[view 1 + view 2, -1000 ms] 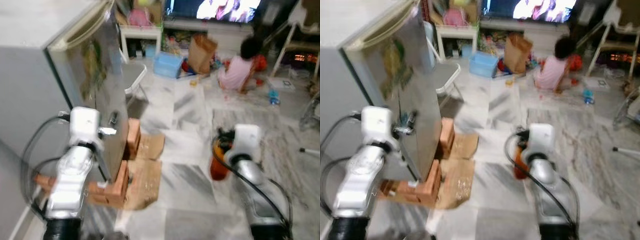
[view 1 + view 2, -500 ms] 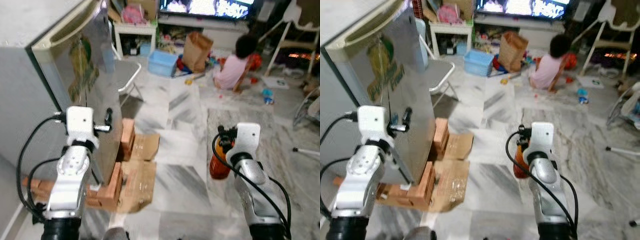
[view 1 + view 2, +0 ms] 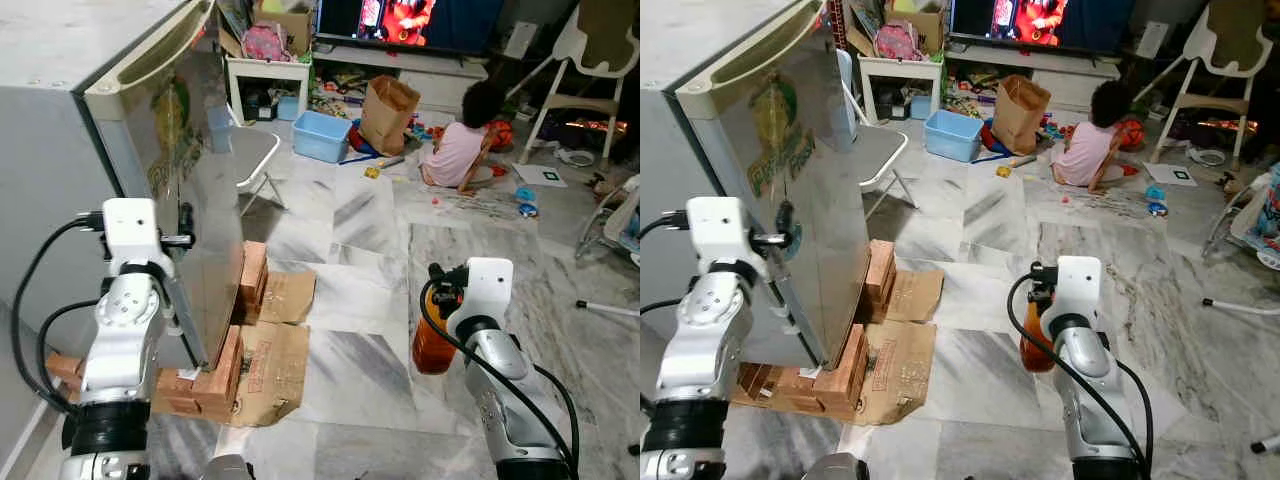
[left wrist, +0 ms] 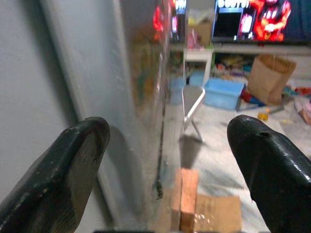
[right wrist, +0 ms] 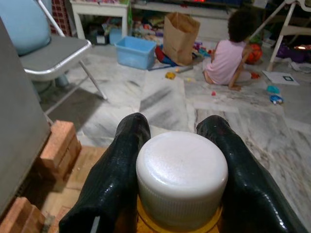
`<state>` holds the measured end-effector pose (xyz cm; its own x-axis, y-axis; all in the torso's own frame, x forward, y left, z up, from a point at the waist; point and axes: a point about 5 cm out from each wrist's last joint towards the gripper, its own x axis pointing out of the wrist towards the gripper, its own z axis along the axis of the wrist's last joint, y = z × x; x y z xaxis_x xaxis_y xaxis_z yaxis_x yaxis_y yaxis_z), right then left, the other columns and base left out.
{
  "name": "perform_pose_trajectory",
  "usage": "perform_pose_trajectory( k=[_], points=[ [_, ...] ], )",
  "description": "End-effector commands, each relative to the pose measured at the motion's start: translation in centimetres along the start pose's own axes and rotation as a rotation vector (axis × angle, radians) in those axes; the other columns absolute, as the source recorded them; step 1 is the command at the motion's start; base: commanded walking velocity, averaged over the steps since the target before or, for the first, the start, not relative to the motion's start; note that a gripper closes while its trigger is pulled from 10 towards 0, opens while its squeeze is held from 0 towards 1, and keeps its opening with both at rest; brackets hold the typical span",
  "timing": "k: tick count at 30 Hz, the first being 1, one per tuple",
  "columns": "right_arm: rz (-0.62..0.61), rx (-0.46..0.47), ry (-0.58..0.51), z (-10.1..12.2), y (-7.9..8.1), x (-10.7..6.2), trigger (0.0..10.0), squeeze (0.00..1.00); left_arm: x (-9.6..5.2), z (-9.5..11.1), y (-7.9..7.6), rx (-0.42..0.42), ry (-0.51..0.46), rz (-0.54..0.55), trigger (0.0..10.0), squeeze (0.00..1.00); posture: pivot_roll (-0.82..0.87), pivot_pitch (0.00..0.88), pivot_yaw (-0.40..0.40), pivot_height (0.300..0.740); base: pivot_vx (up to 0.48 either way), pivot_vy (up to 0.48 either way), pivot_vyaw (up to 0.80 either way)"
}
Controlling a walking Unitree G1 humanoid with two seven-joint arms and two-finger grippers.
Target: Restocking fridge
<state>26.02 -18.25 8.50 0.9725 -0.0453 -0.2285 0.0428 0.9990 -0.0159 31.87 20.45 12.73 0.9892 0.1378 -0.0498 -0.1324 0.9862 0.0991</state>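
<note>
Orange bottle (image 3: pixel 434 340) with a white cap (image 5: pixel 181 170), gripped in the right hand (image 5: pixel 175 160) over the marble floor (image 3: pixel 370 300).
Left hand (image 4: pixel 165 160) spreads wide right at the fridge (image 3: pixel 110 150) door edge; the fridge sits on bricks (image 3: pixel 232 365) and cardboard (image 3: pixel 275 365), a child (image 3: pixel 455 150) beyond.

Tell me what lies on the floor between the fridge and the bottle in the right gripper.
In the left eye view, flattened cardboard beside the bricks under the fridge, then bare marble floor up to the bottle in the right gripper.
</note>
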Motion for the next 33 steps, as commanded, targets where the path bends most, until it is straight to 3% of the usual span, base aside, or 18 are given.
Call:
perform_pose_trajectory(
  k=[1,8,18,22,24,31,32,33],
  points=[
    [0.0,0.001,-0.03,0.9,-0.2,-0.2,10.0,0.0,0.6,0.3,-0.5,0.009,-0.012,-0.008,10.0,0.0,0.01,0.05,-0.058,0.74,0.0,0.0,0.0],
    [-0.005,-0.003,-0.019,0.9,-0.4,-0.6,10.0,0.0,2.4,1.4,1.0,0.02,-0.028,0.102,10.0,0.0,0.0,0.058,-0.053,0.74,0.0,0.0,0.0],
    [0.006,-0.001,0.001,0.6,0.0,-0.5,10.0,0.0,2.2,1.4,2.5,0.001,-0.048,0.182,10.0,0.0,0.02,0.056,-0.06,0.74,0.0,0.0,0.0],
    [0.015,0.0,0.0,0.7,0.2,-0.3,10.0,0.0,2.7,1.0,1.6,-0.038,-0.01,0.114,10.0,0.0,0.01,0.054,-0.062,0.74,0.0,0.0,0.0],
    [0.01,-0.002,-0.002,0.9,-0.1,-0.2,10.0,0.0,3.6,1.1,0.7,-0.024,0.0,0.074,10.0,0.0,0.0,0.048,-0.06,0.74,0.0,0.0,0.0],
    [0.004,-0.002,-0.004,1.0,-0.3,0.0,10.0,0.0,4.7,1.2,-1.3,-0.016,0.044,0.0,10.0,0.0,0.0,0.034,-0.056,0.74,0.0,0.0,0.0],
    [0.003,-0.001,-0.003,0.9,-0.2,-0.1,10.0,0.0,5.0,1.7,-2.9,-0.015,0.035,-0.059,10.0,0.0,0.0,0.03,-0.055,0.74,0.0,0.0,0.0],
    [0.003,-0.001,-0.003,0.9,-0.2,-0.1,10.0,0.0,5.0,1.7,-2.9,-0.015,0.035,-0.059,10.0,0.0,0.0,0.03,-0.055,0.74,0.0,0.0,0.0]
  ],
)
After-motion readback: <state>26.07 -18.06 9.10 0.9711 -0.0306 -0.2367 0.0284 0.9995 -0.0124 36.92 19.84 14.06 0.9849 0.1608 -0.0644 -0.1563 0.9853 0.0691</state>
